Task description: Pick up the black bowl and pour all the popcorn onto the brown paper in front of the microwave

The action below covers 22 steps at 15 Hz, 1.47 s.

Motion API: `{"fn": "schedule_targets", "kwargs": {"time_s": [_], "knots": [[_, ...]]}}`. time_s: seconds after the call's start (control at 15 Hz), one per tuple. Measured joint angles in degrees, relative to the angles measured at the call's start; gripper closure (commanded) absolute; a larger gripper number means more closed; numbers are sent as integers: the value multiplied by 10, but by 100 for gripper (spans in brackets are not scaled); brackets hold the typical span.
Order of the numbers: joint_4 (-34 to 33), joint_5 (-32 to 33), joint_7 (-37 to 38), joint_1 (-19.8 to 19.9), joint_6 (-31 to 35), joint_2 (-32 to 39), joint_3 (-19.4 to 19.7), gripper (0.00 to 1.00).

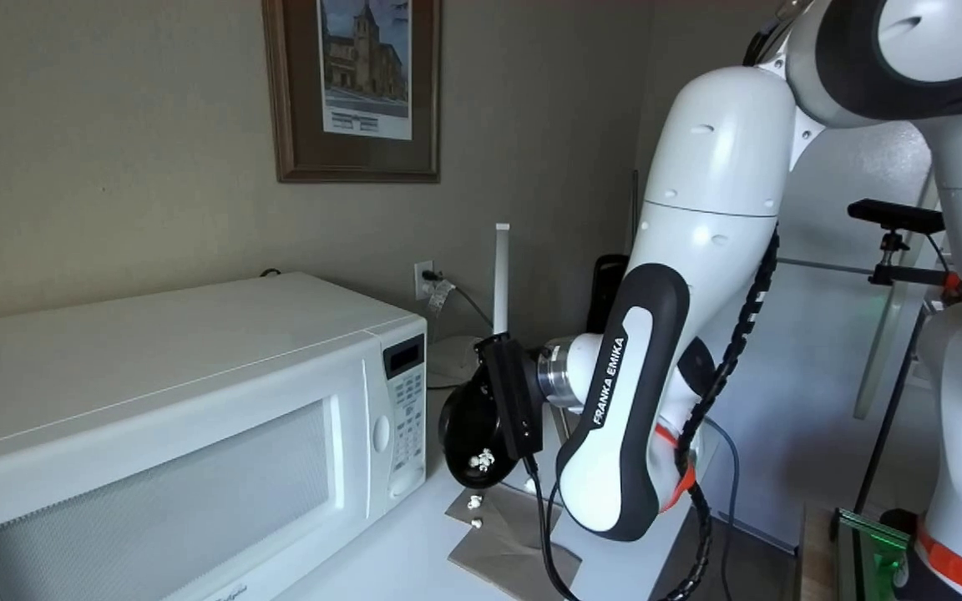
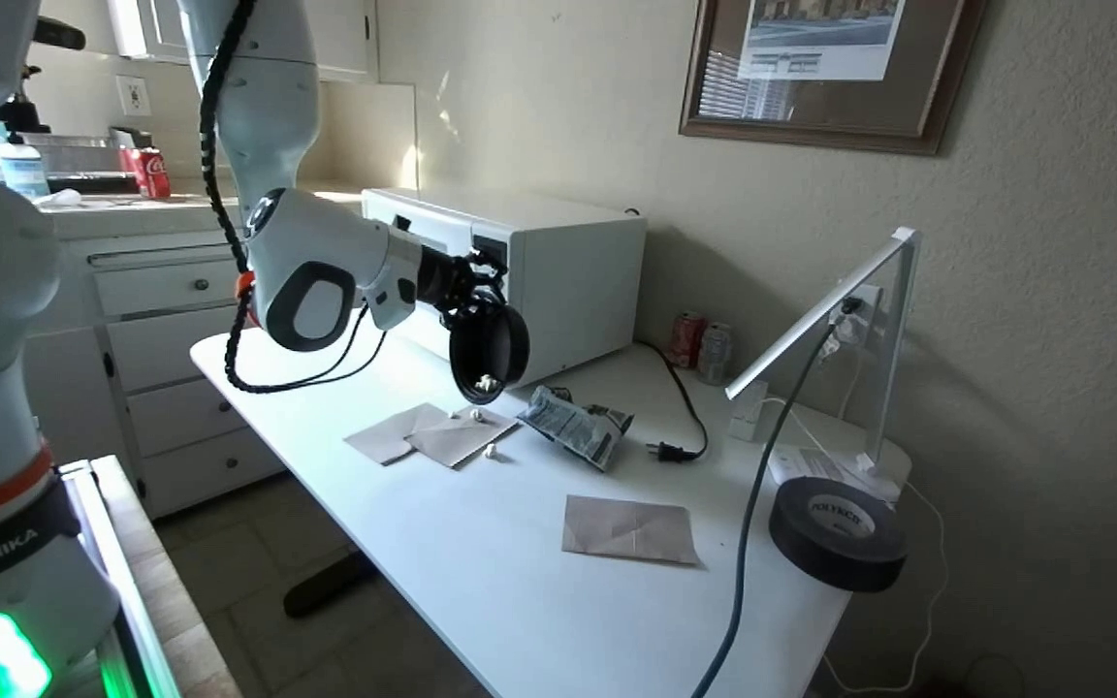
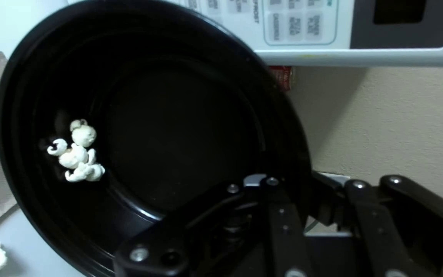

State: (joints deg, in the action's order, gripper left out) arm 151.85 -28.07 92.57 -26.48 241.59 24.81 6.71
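My gripper [image 3: 296, 188] is shut on the rim of the black bowl [image 3: 183, 115]. The bowl is tipped steeply on its side, above the table, in both exterior views [image 1: 460, 417] [image 2: 495, 339]. Several popcorn pieces [image 3: 76, 154] rest inside against its lower wall. The brown paper [image 2: 457, 441], overlapping sheets, lies flat below the bowl and also shows in an exterior view [image 1: 514, 547]. A few popcorn pieces [image 1: 475, 502] lie on it. One piece [image 2: 491, 451] lies on the table beside the paper. The white microwave [image 1: 197, 367] stands close by the bowl.
A crumpled bag [image 2: 573, 427] lies near the paper. Another brown sheet [image 2: 628, 528], a tape roll [image 2: 835, 557], a black plug [image 2: 675, 452], two cans [image 2: 686, 339] and a white lamp [image 2: 825, 310] are also on the table. My arm's cables hang over the table.
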Motion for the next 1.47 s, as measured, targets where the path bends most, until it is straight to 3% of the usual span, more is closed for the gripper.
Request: {"fn": "schedule_targets", "kwargs": {"time_s": [0.67, 0.87, 0.93, 1.47], "knots": [[-24, 4, -2, -41, -1, -3, 53, 99], [-19, -1, -20, 20, 6, -3, -17, 99], [-21, 0, -23, 20, 5, -4, -15, 99], [-32, 3, -17, -29, -2, -12, 40, 99]]}}
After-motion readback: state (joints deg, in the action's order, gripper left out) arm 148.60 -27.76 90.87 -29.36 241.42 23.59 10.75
